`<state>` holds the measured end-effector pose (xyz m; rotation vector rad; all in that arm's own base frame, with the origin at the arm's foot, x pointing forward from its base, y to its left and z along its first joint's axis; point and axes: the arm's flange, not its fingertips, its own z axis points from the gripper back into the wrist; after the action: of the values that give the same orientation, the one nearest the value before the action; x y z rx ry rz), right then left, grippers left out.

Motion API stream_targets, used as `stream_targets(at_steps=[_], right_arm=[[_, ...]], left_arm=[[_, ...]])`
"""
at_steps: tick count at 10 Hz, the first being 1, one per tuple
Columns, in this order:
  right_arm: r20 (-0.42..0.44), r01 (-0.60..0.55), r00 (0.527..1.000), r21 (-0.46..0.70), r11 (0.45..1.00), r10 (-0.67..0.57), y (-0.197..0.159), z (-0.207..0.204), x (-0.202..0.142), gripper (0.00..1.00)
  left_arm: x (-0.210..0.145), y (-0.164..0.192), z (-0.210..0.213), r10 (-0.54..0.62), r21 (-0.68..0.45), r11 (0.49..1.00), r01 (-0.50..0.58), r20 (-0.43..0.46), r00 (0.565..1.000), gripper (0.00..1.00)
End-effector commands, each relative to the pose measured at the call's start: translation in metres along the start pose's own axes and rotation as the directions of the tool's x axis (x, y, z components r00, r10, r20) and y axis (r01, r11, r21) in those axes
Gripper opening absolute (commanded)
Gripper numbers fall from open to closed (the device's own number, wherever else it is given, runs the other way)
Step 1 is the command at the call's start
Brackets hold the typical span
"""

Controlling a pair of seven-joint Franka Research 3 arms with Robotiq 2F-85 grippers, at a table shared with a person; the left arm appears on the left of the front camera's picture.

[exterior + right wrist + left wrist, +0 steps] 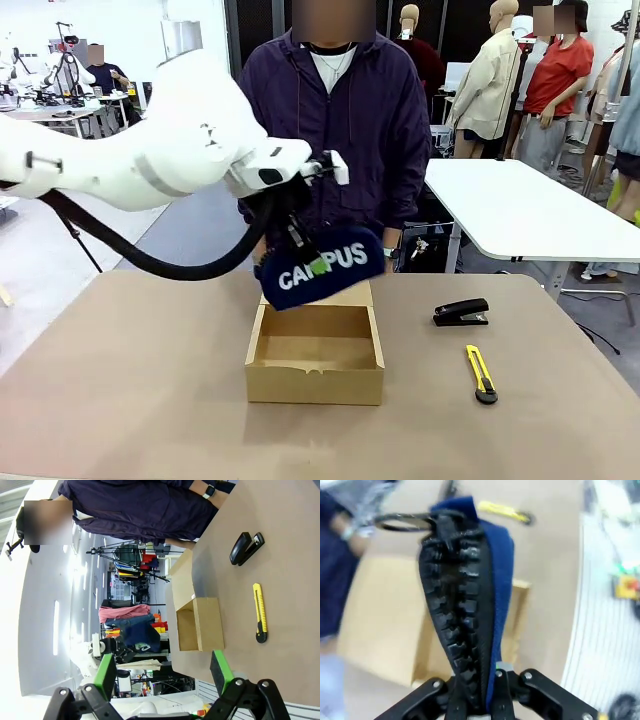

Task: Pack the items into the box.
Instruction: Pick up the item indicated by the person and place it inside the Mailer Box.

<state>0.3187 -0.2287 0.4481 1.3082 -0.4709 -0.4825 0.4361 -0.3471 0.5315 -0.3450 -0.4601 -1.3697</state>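
Pouch held over box

Hangs tilted just above open box, pinched along zipper edge in left gripper, forearm stretched in from left, wrist pitched down. With right gripper spread wide, empty, facing stapler and knife on table.

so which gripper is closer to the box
Left. The left gripper hangs just above the box's far edge, shut on the pouch; the right gripper, open, sits well back from it near the table's edge.
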Motion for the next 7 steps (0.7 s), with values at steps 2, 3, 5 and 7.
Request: stream_targets(at_steps=[2, 3, 5, 7], right_arm=[[-0.005, -0.023, 1.000, 0.001, 1.000, 0.023, 0.002, 0.001, 0.002, 1.00], [-0.005, -0.023, 1.000, 0.001, 1.000, 0.023, 0.002, 0.001, 0.002, 1.00], [-0.005, -0.023, 1.000, 0.001, 1.000, 0.023, 0.002, 0.001, 0.002, 1.00], [-0.005, -0.023, 1.000, 0.001, 1.000, 0.023, 0.002, 0.001, 0.002, 1.00]], left_arm=[[0.011, 0.018, -0.014, -0.268, -0.114, 0.960, 0.256, -0.101, 0.958, 0.00], [0.007, -0.006, -0.013, -0.144, -0.090, 0.986, 0.140, -0.036, 0.989, 0.00], [0.007, -0.006, -0.013, -0.144, -0.090, 0.986, 0.140, -0.036, 0.989, 0.00], [0.010, 0.005, -0.038, -0.213, -0.168, 0.967, 0.193, -0.115, 0.970, 0.00]])
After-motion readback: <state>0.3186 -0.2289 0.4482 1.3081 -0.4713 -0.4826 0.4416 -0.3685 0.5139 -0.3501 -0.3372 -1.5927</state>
